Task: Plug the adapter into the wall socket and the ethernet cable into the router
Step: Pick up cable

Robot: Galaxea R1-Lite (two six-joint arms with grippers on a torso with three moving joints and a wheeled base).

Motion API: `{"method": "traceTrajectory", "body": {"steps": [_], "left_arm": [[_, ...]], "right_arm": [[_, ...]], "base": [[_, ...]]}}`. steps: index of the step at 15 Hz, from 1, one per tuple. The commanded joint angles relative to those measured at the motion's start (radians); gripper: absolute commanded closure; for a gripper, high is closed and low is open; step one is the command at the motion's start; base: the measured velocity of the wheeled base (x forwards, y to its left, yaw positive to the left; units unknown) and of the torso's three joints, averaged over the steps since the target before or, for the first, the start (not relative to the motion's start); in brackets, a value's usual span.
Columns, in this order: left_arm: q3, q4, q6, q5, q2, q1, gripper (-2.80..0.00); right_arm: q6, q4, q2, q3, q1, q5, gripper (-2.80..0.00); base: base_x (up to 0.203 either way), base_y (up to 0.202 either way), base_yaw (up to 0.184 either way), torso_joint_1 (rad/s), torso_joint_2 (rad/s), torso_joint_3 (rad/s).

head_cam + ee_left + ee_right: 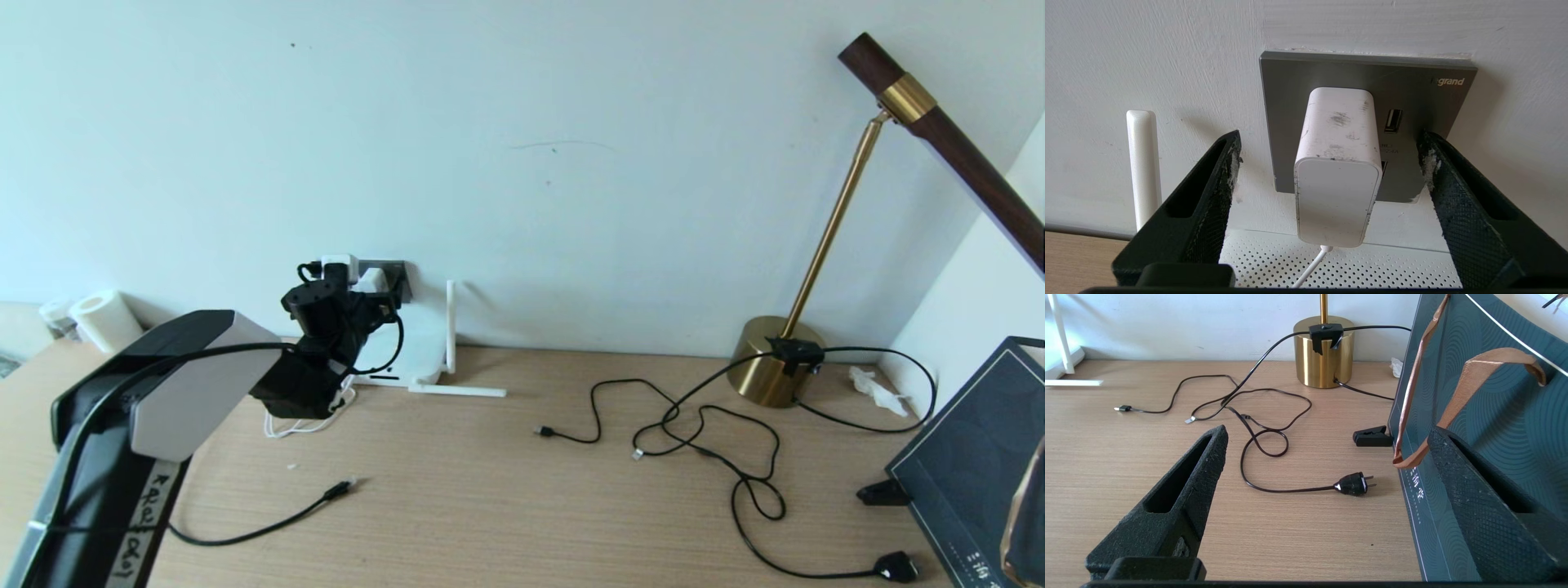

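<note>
Facing the socket, left gripper jaws spread, clear of seated adapter; ethernet cable lies nearer left arm.

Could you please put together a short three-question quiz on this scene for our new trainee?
1. True or false: the adapter sits in the wall socket.
2. The left gripper is: A) shut on the adapter, B) open with a finger on either side of it, C) holding the ethernet cable.
3. Fill in: the ethernet cable's plug lies on the ____, not in the router.

Key: 1 true; 2 B; 3 desk.
</note>
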Motion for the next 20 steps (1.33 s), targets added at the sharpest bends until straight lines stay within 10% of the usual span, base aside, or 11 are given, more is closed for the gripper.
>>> {"method": "traceTrajectory", "body": {"steps": [1,11,20], "left_arm": [[0.004,-0.015,0.001,0.002,-0.001,0.0,-2.8],[0.594,-0.17,0.009,-0.065,-0.397,-0.039,-2.8],[1.306,-0.09,0.198,-0.236,-0.92,-0.026,-2.8]], "right_arm": [[0.001,0.0,0.0,0.011,0.0,0.0,-2.8],[0.001,0.0,0.0,0.011,0.0,0.0,-2.8],[0.001,0.0,0.0,0.011,0.0,0.0,-2.8]], "base": [[0.0,0.0,0.0,0.0,0.0,0.0],[0.0,0.0,0.0,0.0,0.0,0.0],[0.0,0.0,0.0,0.0,0.0,0.0]]}}
